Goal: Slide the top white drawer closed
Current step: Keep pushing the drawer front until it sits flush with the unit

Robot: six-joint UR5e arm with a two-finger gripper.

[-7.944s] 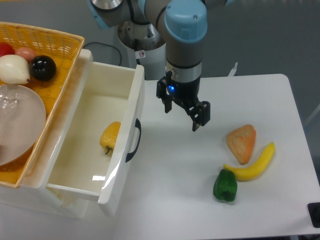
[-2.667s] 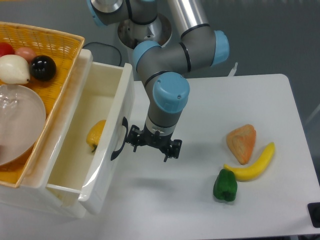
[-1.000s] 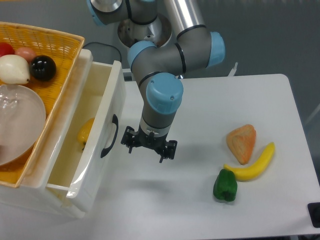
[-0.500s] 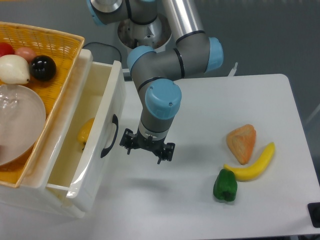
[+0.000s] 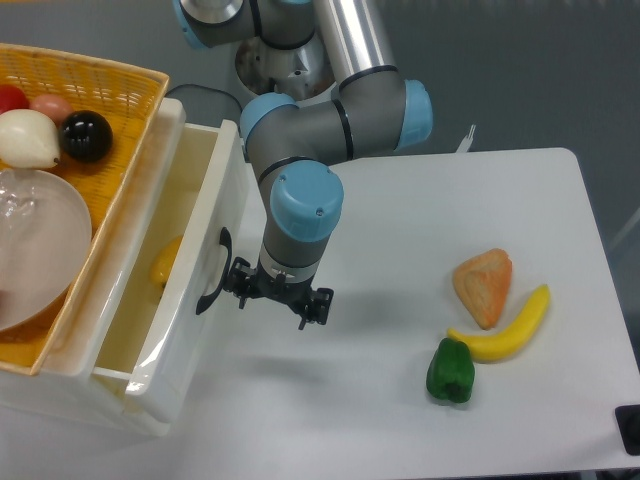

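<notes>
Drawer travel is confirmed: the top white drawer [image 5: 190,300] at the surface's left edge sits further into its cabinet than half a second ago, and far deeper than at the earliest frame. A gap remains, so closure is judged incomplete. Its front panel runs near-to-far, face and black handle [image 5: 213,285] turned rightward toward the arm. The claw [image 5: 277,297] has tracked left with it, its left finger against the handle; jaws spread, gripping nothing. A yellow object [image 5: 165,262] lies inside.
</notes>
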